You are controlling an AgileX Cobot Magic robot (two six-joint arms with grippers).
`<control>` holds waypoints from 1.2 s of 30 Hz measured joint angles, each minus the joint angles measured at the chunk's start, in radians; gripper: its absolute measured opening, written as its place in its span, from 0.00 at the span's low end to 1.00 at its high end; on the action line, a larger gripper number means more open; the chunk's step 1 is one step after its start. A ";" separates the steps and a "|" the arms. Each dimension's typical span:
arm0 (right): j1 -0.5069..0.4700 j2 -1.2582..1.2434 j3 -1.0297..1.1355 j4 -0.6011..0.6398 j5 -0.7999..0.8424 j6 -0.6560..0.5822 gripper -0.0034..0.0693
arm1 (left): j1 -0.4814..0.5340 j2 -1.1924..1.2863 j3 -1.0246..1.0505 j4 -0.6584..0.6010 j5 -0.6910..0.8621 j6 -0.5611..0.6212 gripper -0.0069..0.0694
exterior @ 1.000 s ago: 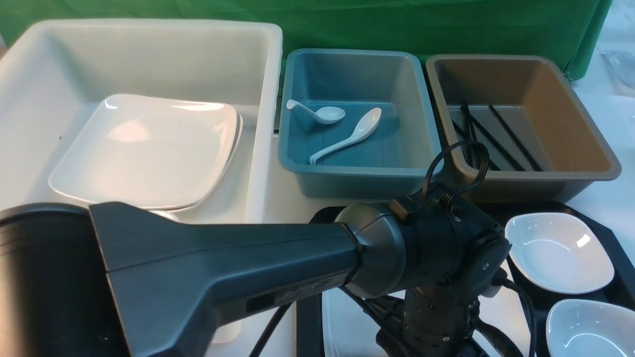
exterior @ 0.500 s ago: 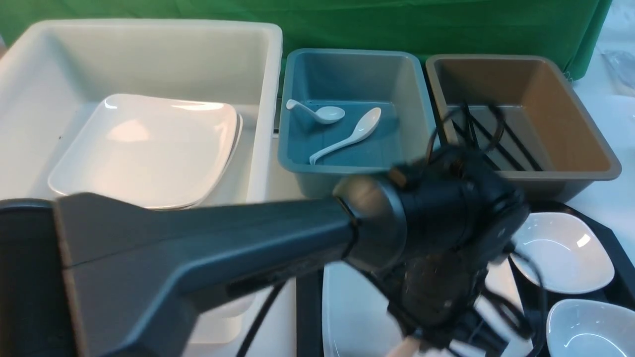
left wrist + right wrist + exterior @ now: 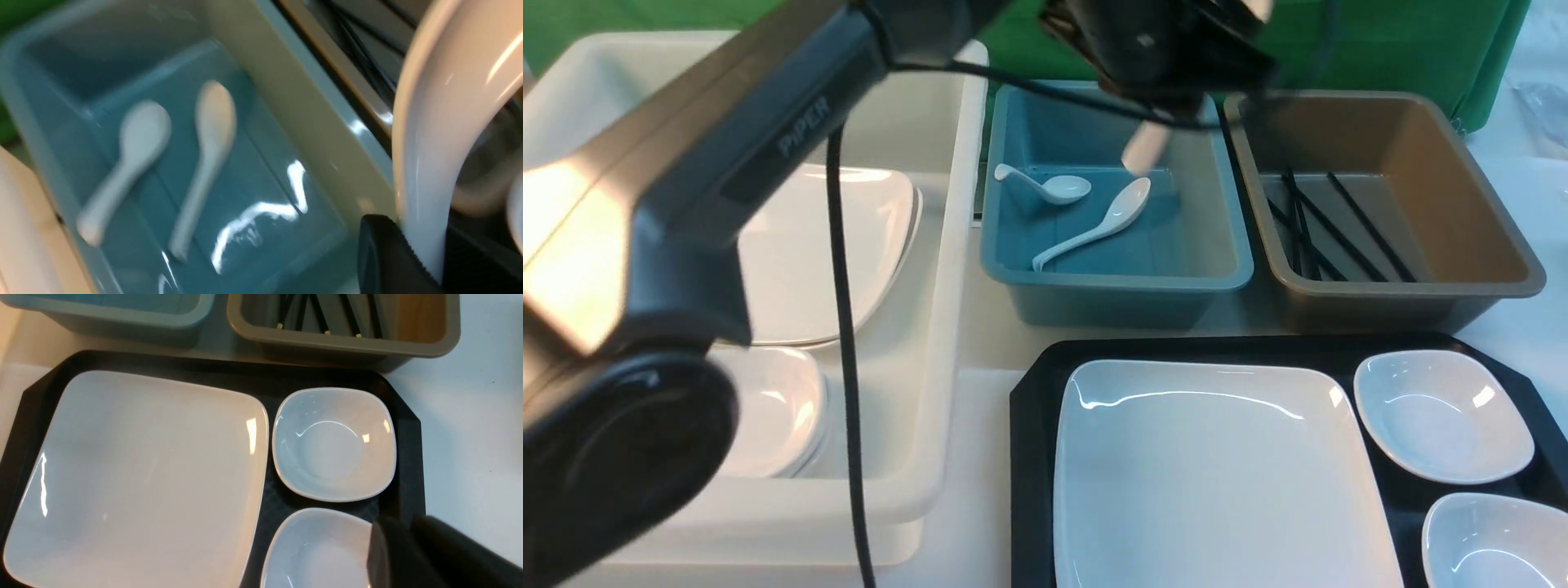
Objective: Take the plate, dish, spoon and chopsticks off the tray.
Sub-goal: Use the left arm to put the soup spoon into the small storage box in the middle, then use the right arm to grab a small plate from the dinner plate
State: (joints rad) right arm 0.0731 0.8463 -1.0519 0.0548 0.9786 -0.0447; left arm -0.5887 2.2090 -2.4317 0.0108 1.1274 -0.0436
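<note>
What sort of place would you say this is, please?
Likely a staged test bench mimicking a canteen dish-return station: a green backdrop cloth, a white tub of plates, blue tub of spoons, brown tub of chopsticks, and a black tray of dishes.

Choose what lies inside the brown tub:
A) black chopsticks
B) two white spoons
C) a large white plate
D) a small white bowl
A: several thin black chopsticks lie on the floor of the brown tub, and nothing white shows in it.
</note>
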 joint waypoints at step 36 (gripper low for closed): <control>0.000 0.127 0.096 0.058 0.153 -0.135 0.22 | 0.130 -0.138 -0.066 -0.062 0.084 0.080 0.11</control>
State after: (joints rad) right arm 0.0731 0.9728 -0.9559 0.1129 1.1315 -0.1798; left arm -0.4589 2.0706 -2.4973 -0.0514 1.2112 0.0367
